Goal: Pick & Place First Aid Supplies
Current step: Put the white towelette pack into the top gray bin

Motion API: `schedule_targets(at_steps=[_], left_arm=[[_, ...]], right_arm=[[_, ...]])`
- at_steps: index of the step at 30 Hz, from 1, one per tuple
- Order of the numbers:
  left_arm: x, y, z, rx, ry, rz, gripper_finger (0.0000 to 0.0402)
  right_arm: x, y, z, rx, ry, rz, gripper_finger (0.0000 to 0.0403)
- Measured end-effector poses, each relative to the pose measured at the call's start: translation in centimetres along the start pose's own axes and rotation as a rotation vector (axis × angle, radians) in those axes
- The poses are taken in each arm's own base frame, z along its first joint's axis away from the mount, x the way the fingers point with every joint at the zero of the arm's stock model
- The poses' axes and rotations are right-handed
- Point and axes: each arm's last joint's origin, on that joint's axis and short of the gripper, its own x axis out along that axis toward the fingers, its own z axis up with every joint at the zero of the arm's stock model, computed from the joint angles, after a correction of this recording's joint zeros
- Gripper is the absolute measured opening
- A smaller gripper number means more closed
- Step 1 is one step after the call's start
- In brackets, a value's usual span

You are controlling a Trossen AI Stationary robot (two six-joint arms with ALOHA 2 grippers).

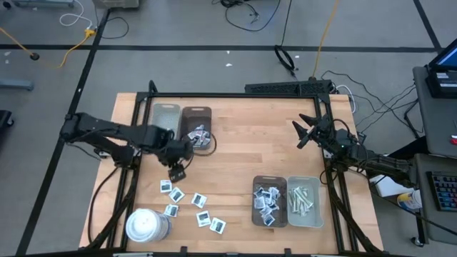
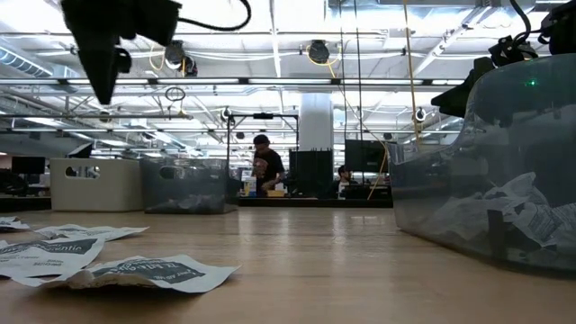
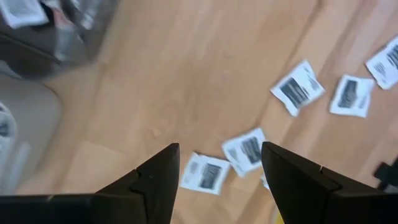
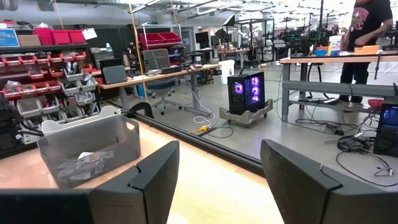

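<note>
Several flat square paper packets [image 1: 193,202]

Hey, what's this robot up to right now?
It is sorting small first aid packets lying loose on a wooden table. The left pincer hangs open and empty just above them, near a brown tray that already holds some. The right pincer waits open at the far right side, holding nothing.

The pale wooden surface [image 1: 243,153] carries a grey tray [image 1: 166,116] and a brown tray [image 1: 197,123] at its far left. Another brown tray [image 1: 269,202] and a grey tray [image 1: 305,203] sit near right. Loose white packets [image 1: 191,200] and a white cylinder [image 1: 147,225] lie near left.
</note>
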Motion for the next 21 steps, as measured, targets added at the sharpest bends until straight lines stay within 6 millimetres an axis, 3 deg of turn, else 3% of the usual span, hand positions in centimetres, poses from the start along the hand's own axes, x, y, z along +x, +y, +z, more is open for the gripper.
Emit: schedule_targets(at_steps=[13, 21], left_arm=[[0.4, -4.0, -3.4, -0.143, 0.053, -0.023, 0.0232], [2.7, -6.4, -3.8, -0.140, 0.056, 0.035, 0.0232]], right_arm=[[0.0, 0.0, 0.0, 0.000, 0.000, 0.000, 0.0221], [0.0, 0.0, 0.0, 0.000, 0.000, 0.000, 0.0221]])
